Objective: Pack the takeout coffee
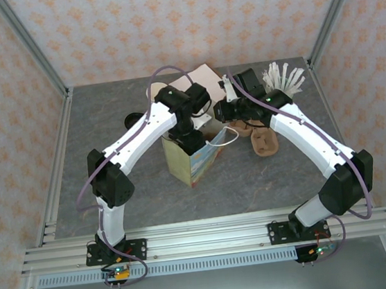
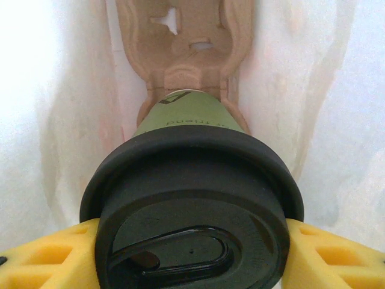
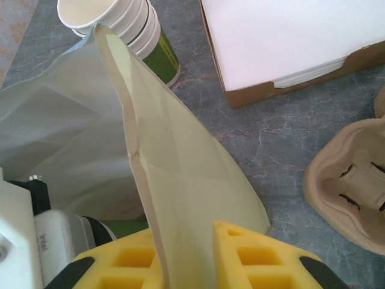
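Coffee is being held down inside the bag, its black lid facing up, and the left fingers are clamping it from both sides at the lid. Below it a pulp carrier is lying at the bag's bottom; whether the cup is touching it I cannot tell. The right fingers are pinching the bag's rim, holding it up. Near the bag, a cup stack, a white box and another carrier are sitting on the worktop.
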Robot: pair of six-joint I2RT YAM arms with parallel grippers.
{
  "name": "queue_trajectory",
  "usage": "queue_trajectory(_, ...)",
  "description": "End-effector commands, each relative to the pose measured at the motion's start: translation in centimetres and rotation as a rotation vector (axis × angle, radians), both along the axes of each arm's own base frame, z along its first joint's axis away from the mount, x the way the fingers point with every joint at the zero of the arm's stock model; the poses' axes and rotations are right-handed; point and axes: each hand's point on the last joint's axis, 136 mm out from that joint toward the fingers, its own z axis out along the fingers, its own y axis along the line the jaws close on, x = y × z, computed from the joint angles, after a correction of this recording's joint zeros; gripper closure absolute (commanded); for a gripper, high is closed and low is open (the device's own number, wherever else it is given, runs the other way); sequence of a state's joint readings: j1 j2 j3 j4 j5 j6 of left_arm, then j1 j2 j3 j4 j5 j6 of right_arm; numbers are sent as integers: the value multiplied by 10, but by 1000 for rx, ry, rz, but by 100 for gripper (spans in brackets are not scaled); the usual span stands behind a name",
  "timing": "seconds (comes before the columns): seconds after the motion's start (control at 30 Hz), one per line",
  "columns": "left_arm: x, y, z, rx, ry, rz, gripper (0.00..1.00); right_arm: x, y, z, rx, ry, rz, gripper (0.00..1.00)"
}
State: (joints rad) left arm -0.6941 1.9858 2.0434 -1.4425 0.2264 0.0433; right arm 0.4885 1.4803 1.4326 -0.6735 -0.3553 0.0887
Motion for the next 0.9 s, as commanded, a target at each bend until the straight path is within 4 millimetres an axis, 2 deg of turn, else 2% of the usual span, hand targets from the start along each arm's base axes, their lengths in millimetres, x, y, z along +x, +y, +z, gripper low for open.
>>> queue_trajectory(0.0, -1, 6, -1, 47, 2, 17, 69, -1, 0, 6, -16, -11, -2, 78)
queue_trajectory(0.5, -6, 5, -15, 72, 49, -56, 69, 0, -2, 5, -25, -10, -9, 78)
queue_trajectory(0.87, -5, 7, -22, 99, 66, -47, 69, 0, 0, 6, -14, -9, -9, 78)
